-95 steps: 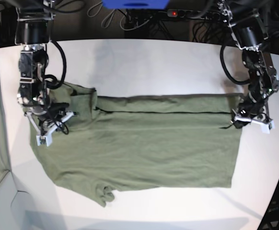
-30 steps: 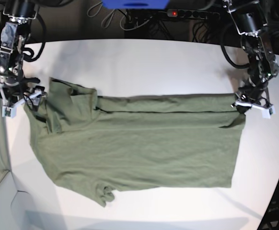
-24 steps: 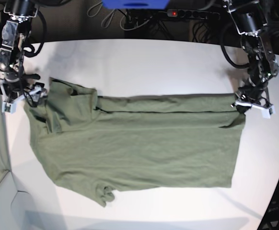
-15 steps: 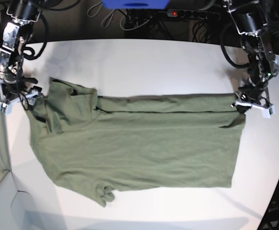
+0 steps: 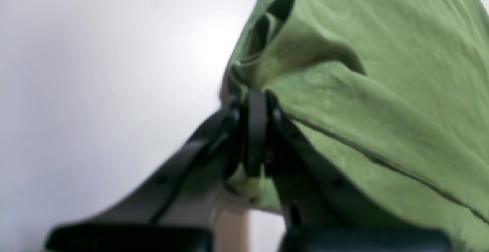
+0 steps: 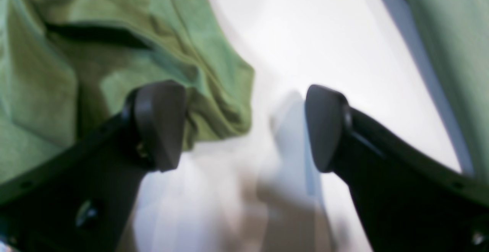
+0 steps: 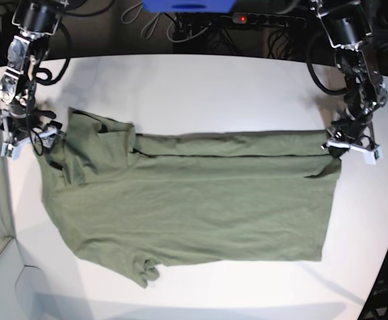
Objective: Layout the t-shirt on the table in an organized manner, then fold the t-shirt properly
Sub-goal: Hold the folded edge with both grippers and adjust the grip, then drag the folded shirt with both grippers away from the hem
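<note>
The olive-green t-shirt (image 7: 194, 197) is seen spread across the white table (image 7: 201, 93), its long axis running from side to side in the base view. The far long edge is folded over toward the middle, and a sleeve (image 7: 147, 270) is bunched at the near edge. The left gripper (image 7: 351, 148), at the right of the base view, is clenched on the corner of the t-shirt (image 5: 374, 91) there; in the left wrist view the cloth is seen pinched between the closed black fingers (image 5: 256, 129), puckered just above them. The right gripper (image 6: 244, 127), at the left of the base view (image 7: 22, 139), is spread wide and grasps nothing; one fingertip (image 6: 158, 124) is seen over the rumpled edge of the shirt (image 6: 114, 53), the other (image 6: 324, 127) over bare table (image 6: 324, 34)
</note>
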